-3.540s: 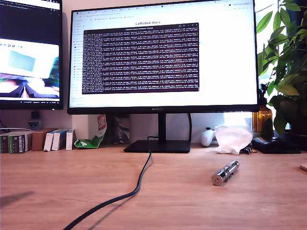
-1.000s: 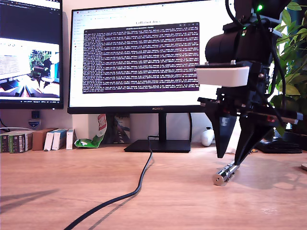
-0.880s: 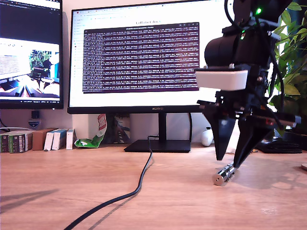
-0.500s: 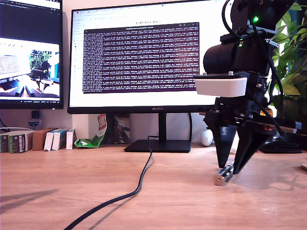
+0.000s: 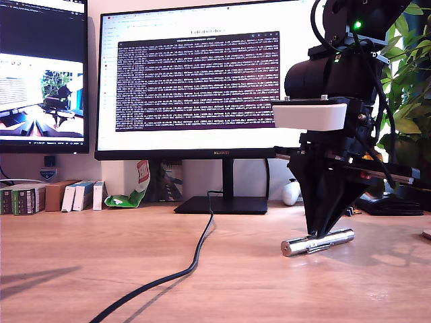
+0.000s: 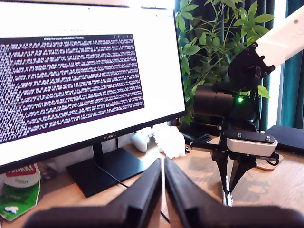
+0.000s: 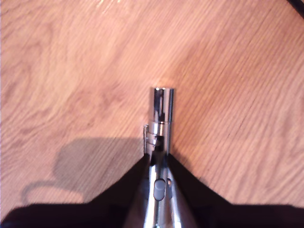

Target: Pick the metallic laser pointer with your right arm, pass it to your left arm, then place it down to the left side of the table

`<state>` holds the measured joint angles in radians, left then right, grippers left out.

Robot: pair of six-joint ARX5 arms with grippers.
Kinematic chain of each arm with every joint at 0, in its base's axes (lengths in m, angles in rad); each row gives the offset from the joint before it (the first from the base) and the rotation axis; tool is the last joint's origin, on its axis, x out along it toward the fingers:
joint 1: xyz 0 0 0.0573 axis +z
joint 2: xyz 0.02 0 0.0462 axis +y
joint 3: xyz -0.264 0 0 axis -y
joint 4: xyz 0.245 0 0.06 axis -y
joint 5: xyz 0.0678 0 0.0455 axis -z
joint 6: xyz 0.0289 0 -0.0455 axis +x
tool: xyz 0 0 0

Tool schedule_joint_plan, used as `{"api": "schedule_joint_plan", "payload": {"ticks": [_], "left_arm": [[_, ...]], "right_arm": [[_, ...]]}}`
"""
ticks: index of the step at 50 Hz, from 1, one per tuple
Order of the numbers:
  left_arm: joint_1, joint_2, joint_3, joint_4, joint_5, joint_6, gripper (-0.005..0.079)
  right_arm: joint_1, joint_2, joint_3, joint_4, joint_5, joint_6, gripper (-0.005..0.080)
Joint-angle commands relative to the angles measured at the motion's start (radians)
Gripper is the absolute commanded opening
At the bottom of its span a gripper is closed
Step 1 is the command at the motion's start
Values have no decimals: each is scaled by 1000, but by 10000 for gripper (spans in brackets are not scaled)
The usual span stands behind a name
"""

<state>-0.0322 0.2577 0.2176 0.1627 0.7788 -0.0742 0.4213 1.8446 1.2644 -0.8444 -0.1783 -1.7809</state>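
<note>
Silver metal caught the light as my second gripper [image 5: 322, 237] stood with its black fingers [image 7: 190, 194] clamped on the metallic laser pointer [image 5: 316, 243], the slim cylinder lying level between the fingertips, at or just above the wooden tabletop [image 5: 101, 262]; whether it touched the wood could not be told. In the second wrist view the laser pointer [image 7: 160, 123] ran out past the fingertips, its flat end and thin clip showing over the wood grain. A white block [image 5: 312, 115] sat on the arm above the fingers, a green light [image 5: 357, 25] glowing higher up. My first gripper [image 6: 163, 187] hung well apart from the pointer, its dark fingers [image 6: 142, 190] pressed together on nothing, facing the large monitor [image 6: 71, 80] and the second arm [image 6: 237, 142]. A black cable [image 5: 182, 269] trailed across the tabletop well away from the clamped fingers, and a leafy plant [image 5: 404, 87] stood behind them.
</note>
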Motion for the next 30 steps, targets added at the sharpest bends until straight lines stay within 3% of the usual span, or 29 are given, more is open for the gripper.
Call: {"api": "schedule_joint_plan", "payload": {"ticks": [1, 30], "left_arm": [[-2, 4, 5, 1, -2, 3, -19], [-2, 4, 5, -9, -2, 3, -19]], "right_arm": [[10, 51, -3, -12, -7, 0, 133], [10, 77, -3, -11, -25, 2, 96]]}}
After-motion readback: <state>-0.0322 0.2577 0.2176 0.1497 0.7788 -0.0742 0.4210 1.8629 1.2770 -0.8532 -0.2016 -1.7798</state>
